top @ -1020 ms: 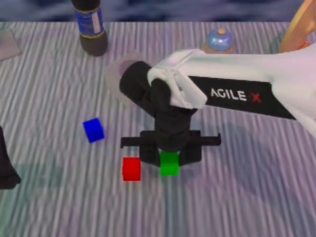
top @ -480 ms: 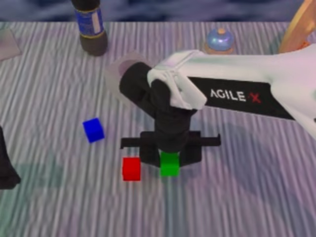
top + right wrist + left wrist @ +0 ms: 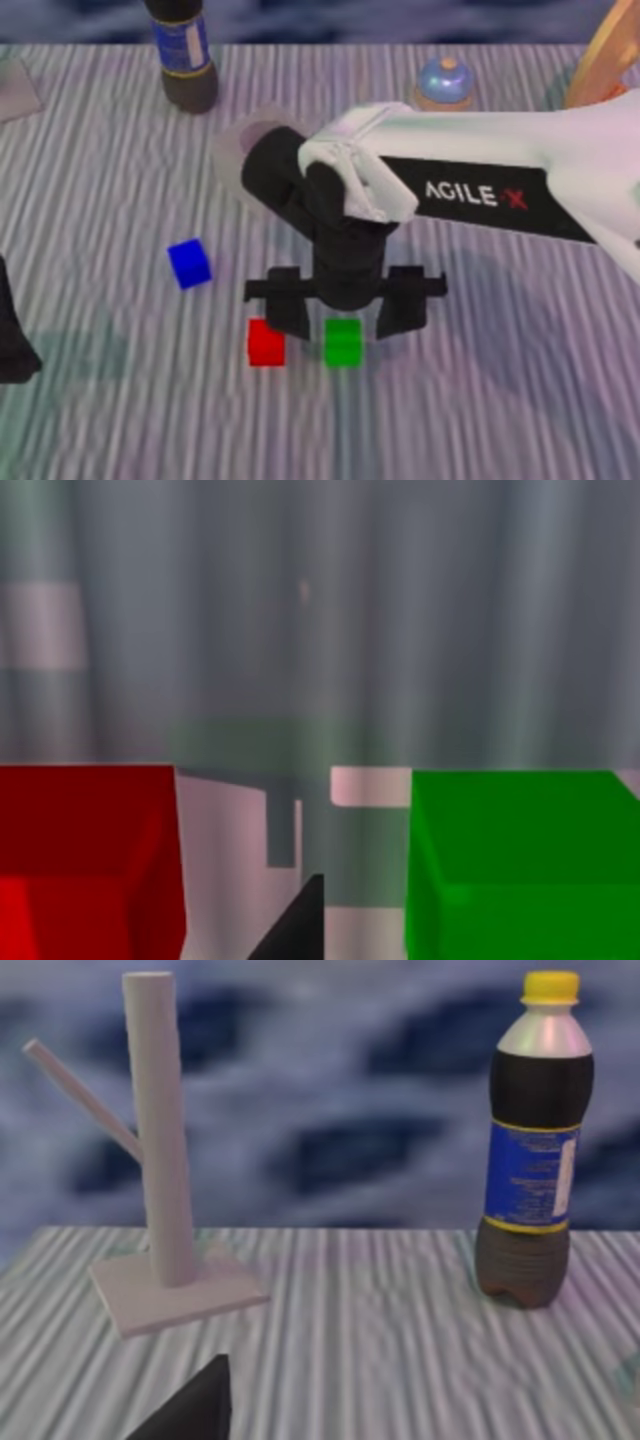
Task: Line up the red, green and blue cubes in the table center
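while green cube (image 3: 342, 341) sits on tabletop (image 3: 480, 400) near centre, red cube (image 3: 266, 343) just beside it on left, small gap between; blue cube (image 3: 188, 264) apart, farther left. right gripper (image 3: 345, 310) above green cube, fingers apart, not touching it. left arm parked at left edge.

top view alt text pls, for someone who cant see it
The right gripper hangs open over the green cube, which sits on the striped table beside the red cube, a small gap between them. The blue cube lies apart, further left. A cola bottle and a bell stand at the far edge.
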Controlling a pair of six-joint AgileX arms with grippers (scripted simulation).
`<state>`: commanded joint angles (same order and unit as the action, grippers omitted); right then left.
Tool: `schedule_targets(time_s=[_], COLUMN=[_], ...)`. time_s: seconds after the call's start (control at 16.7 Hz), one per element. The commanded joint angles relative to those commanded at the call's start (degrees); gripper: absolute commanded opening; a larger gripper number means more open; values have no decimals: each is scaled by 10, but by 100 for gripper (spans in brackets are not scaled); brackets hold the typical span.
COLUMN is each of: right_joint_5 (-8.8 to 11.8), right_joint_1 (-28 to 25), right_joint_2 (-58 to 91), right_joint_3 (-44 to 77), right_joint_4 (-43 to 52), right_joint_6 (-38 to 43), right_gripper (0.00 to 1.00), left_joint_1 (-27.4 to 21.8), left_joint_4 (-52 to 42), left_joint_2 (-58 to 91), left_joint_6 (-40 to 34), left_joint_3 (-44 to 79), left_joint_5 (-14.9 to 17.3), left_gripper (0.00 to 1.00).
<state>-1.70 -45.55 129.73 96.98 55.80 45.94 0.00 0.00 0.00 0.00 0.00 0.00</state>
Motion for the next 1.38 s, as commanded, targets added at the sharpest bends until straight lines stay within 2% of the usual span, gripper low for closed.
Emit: schedule_targets(time_s=[0.6, 1.02, 1.38], right_joint_5=[0, 1, 0], right_joint_1=[1, -6, -3], right_joint_2=[-1, -35, -38], right_joint_3=[2, 89, 95], right_joint_4=[2, 128, 135], right_joint_6=[0, 1, 1], right_gripper=[100, 100, 100], left_joint_1=[0, 0, 0], left_joint_4=[0, 0, 0], left_joint_2=[0, 0, 0], left_joint_6=[0, 0, 0], left_joint_3=[0, 0, 0], left_joint_5=[0, 0, 0], left_gripper=[100, 100, 100])
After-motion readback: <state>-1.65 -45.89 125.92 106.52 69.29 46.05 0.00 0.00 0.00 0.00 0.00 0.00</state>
